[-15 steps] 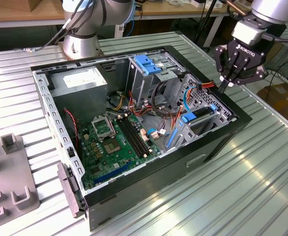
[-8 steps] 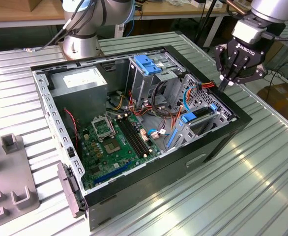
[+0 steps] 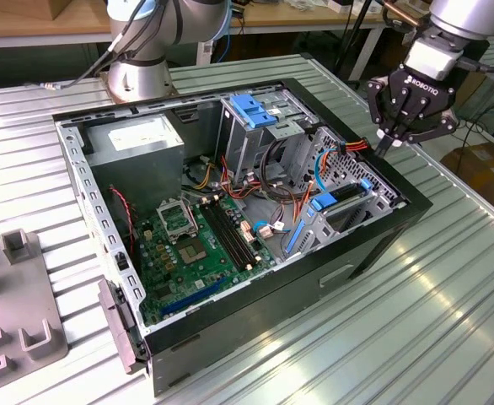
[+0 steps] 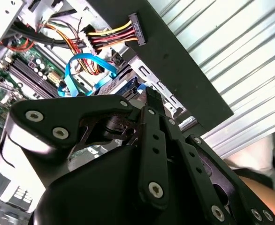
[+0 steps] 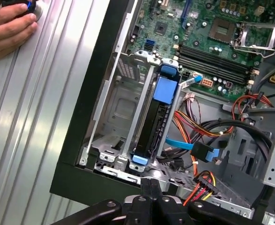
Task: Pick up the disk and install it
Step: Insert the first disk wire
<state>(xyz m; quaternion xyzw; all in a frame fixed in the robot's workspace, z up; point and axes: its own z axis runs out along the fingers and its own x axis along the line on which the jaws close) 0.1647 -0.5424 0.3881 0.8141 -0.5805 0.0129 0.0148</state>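
Here we see our claw (image 3: 389, 143) hanging closed and empty over the wall of the computer case (image 3: 373, 245). The disk (image 5: 156, 119) stands on edge in the drive bay (image 5: 121, 110), just below and inward of the claw. Its long axis runs away from the claw, blue tab (image 5: 167, 89) toward the motherboard (image 5: 208, 37).

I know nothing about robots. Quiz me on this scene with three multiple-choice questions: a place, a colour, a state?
1. Where is the tool? A above the end of the case at the exterior view's right; B over the power supply; C on the table.
2. The pull tab on the disk is: A red; B blue; C green.
3. The disk sits: A in the tool; B on the table; C in a case bay.
A, it hangs over that corner; B, the tab is bright blue; C, bay walls flank it.
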